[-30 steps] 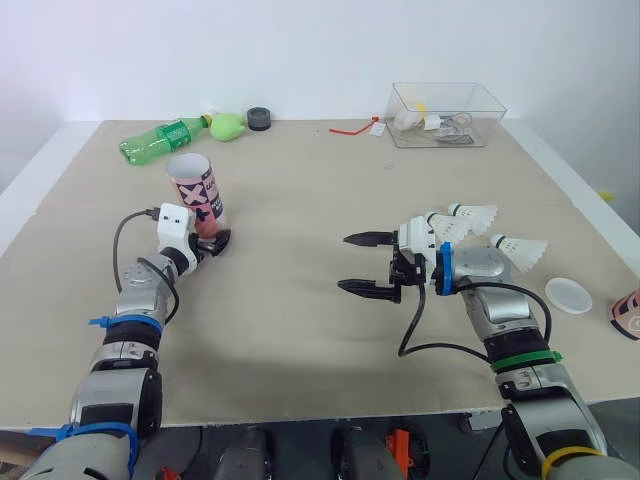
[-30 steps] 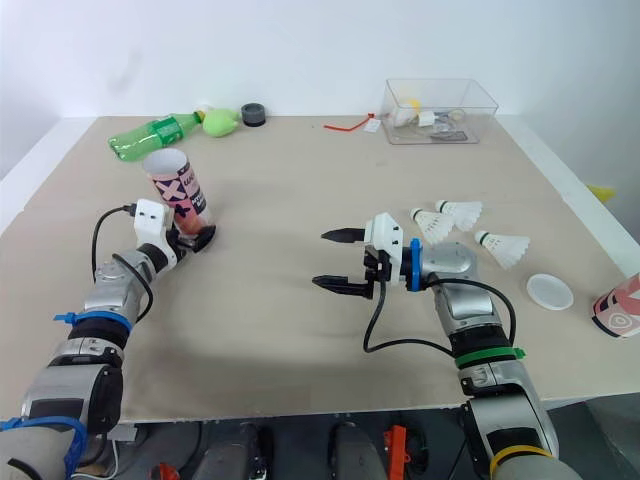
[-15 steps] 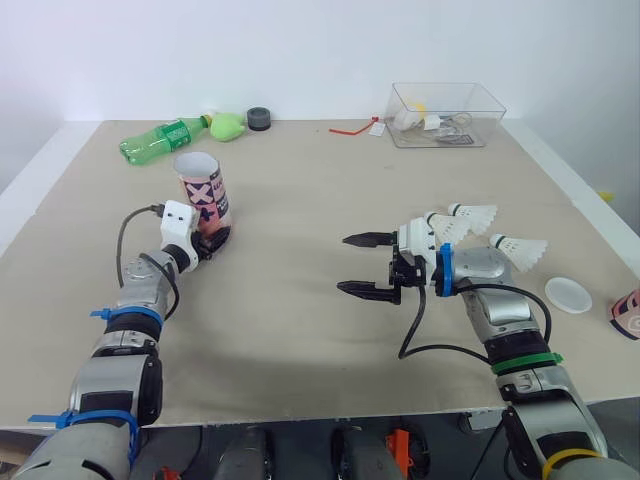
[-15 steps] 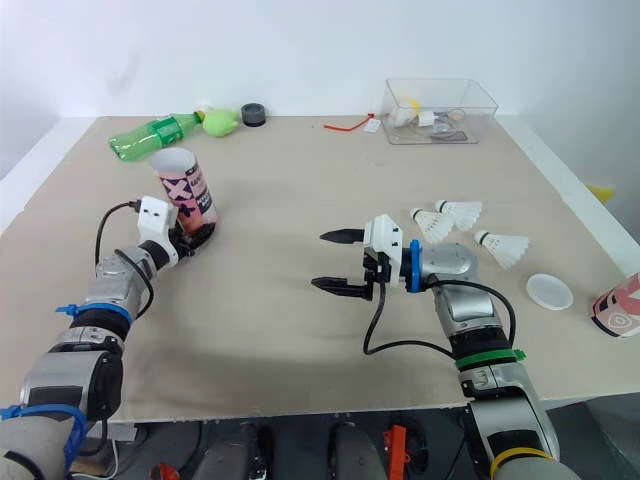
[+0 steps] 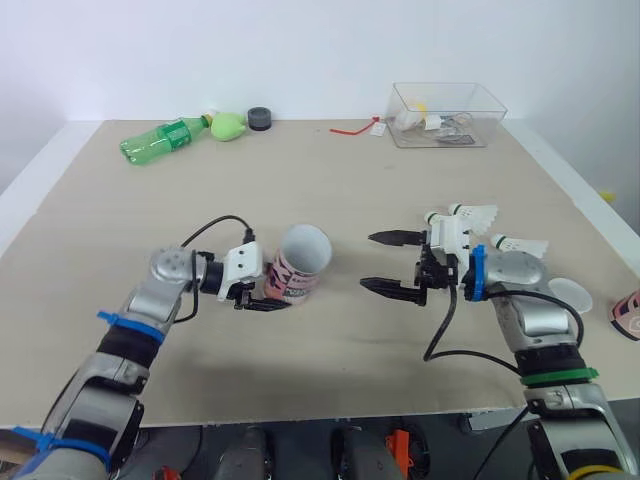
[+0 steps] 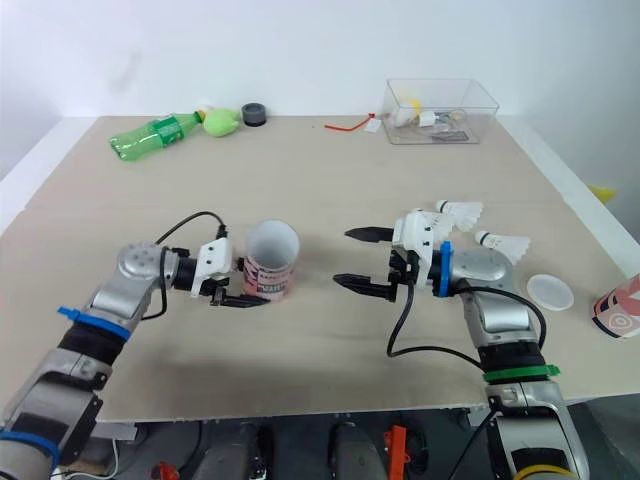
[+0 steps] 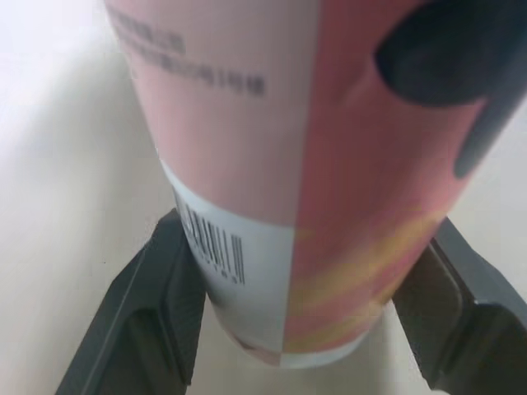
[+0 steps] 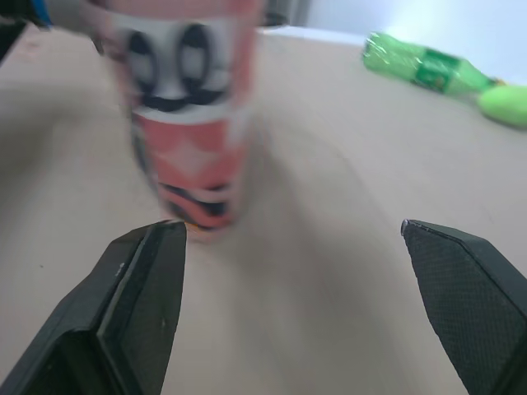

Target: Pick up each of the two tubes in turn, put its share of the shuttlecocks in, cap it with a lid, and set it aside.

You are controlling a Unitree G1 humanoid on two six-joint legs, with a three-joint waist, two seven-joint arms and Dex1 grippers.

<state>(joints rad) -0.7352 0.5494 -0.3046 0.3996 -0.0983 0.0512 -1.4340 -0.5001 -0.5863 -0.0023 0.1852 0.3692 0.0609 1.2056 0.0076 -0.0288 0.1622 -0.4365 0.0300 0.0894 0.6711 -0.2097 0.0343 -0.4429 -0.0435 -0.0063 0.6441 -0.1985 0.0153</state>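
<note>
Near the middle of the table (image 5: 330, 180), the left gripper (image 5: 272, 292) grips the pink tube (image 5: 297, 262) low on its body. From the left wrist view I read both black fingers (image 7: 156, 313) pressed against opposite sides of the tube just above its base. The tube is tilted, its open mouth raised towards the head camera, uncapped. I cannot tell whether the base touches the table.

Right gripper (image 5: 368, 260): jaws spread wide, nothing between them, fingertips pointing at the tube from its right, near it but apart.

Three shuttlecocks lie behind the right gripper: two (image 5: 470, 213) just past the hand, the other (image 5: 520, 245) beside the forearm. A white lid (image 5: 568, 293) sits flat near the table's right edge, with the second tube (image 5: 627, 313) beyond it at the border of the view.

Far edge of the table, left to right: green bottle (image 5: 165, 138) on its side, black roll (image 5: 260, 119), clear box (image 5: 447, 112) holding small items I cannot identify.
</note>
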